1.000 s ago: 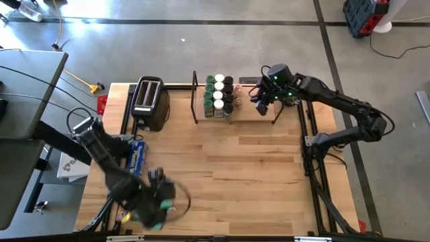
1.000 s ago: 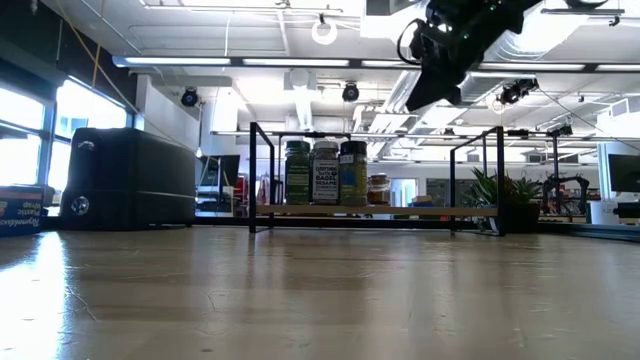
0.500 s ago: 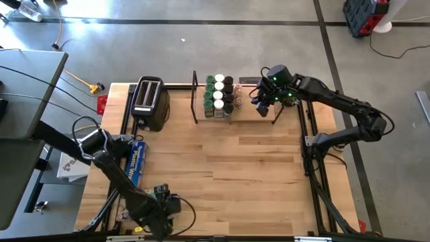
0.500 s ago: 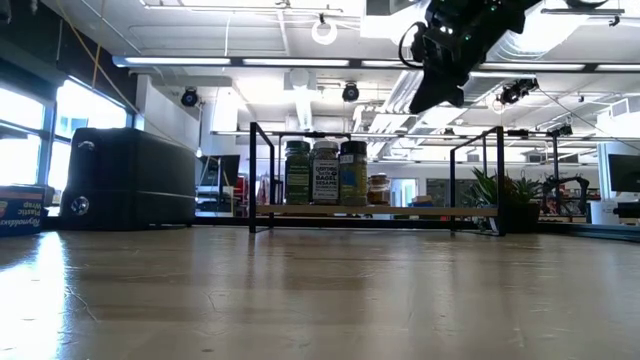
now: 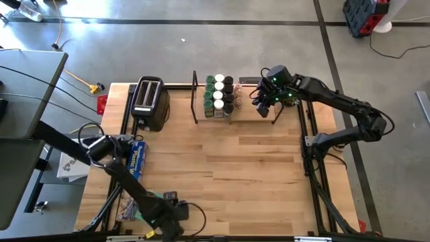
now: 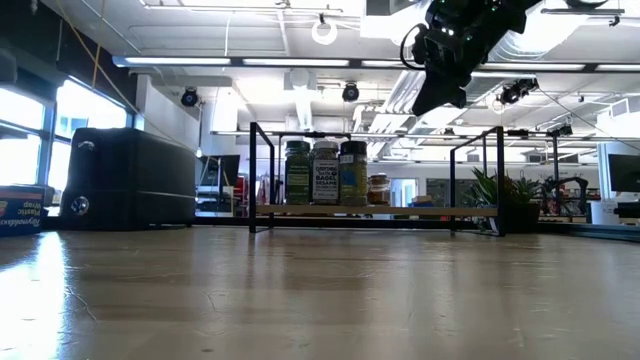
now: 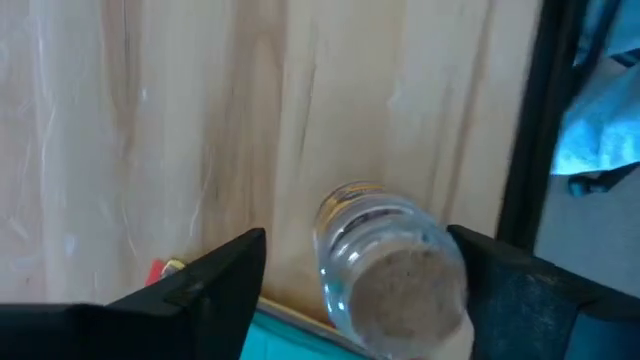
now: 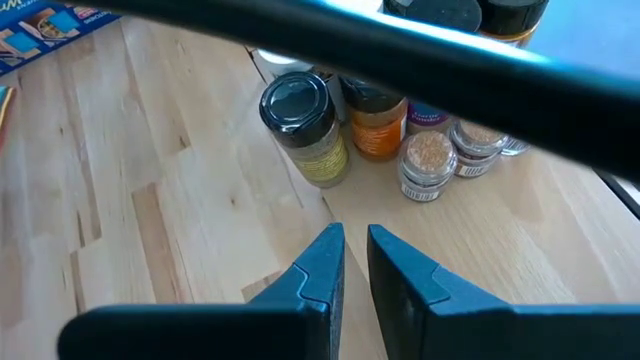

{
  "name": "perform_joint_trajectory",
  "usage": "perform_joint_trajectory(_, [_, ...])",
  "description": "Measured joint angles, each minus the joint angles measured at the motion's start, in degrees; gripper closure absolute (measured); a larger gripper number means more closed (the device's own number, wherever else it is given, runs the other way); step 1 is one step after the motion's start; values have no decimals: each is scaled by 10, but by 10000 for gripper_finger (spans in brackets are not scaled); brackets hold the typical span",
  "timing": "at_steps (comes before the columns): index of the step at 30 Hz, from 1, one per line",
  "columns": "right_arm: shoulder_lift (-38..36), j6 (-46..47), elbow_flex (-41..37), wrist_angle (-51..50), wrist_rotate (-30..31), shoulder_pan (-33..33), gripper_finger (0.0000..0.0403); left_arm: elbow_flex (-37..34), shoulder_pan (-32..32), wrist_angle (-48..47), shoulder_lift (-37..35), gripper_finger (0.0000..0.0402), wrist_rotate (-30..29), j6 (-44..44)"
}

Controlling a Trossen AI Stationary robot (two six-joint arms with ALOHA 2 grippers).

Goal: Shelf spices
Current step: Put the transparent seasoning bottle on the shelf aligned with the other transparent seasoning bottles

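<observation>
Low, left gripper (image 7: 355, 290) (spread) straddles a jar (image 7: 395, 270).

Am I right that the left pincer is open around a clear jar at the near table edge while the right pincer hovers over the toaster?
Not quite. The right pincer hovers beside the spice jars on the shelf, not over the toaster, as the high view shows. The rest holds: the left pincer is open around a clear jar near the front table edge.

Grey concrete floor (image 5: 201, 54), bright windows (image 6: 40, 130), white ceiling pipes (image 6: 250, 60)
</observation>
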Motion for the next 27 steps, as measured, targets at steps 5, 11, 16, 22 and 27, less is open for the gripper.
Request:
perform_joint_trajectory(5, [0, -1, 0, -1, 0, 0, 362, 0, 15, 7, 12, 152, 17, 15])
perform_joint_trajectory(11, [0, -2, 0, -9, 0, 0, 362, 0, 45, -4, 12, 221, 34, 81])
perform_joint_trajectory(16, [-7, -2, 0, -22, 0, 0, 362, 1, 85, -45, 8, 232, 60, 153])
perform_joint_trajectory(22, [-54, -1, 0, -39, 3, 0, 362, 0, 160, -109, 8, 227, 77, 269])
perform_joint_trajectory(27, [-103, -2, 0, -67, 28, 0, 362, 0, 204, -130, 8, 236, 74, 409])
